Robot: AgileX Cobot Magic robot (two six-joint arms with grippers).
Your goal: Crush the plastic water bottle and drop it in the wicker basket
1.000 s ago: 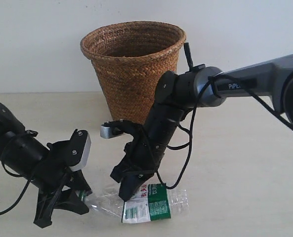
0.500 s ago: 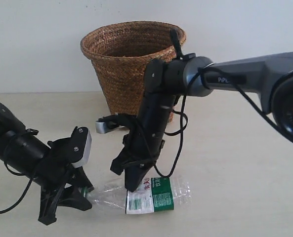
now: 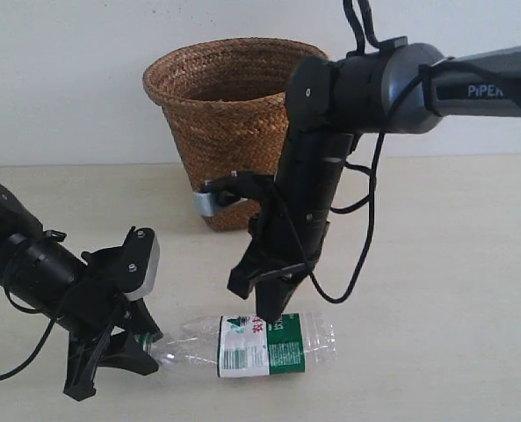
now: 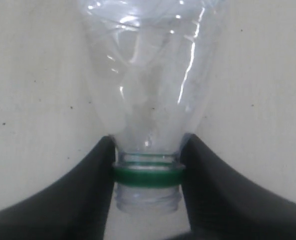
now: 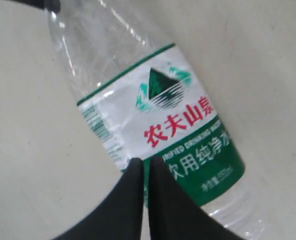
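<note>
The plastic water bottle (image 3: 262,346) lies on its side on the table, clear, with a green-and-white label and red marks. My left gripper (image 3: 142,339) is low at the left, shut on the bottle's neck; in the left wrist view its fingers (image 4: 100,165) pinch the green ring of the bottle (image 4: 148,75). My right gripper (image 3: 270,322) points down over the label, shut with nothing between its jaws. In the right wrist view, the right gripper (image 5: 145,164) has its tips over the label of the bottle (image 5: 157,115); whether they touch is unclear. The wicker basket (image 3: 234,114) stands upright behind.
The right arm's upper links and looping cables (image 3: 365,220) pass in front of the basket's right side. A pale table (image 3: 445,290) stretches off to the right, and a plain wall (image 3: 67,70) rises behind the basket.
My right arm has risen and swung right, its shut jaws lifting off the label. The bottle now lies more level. The left gripper keeps its hold on the neck.
</note>
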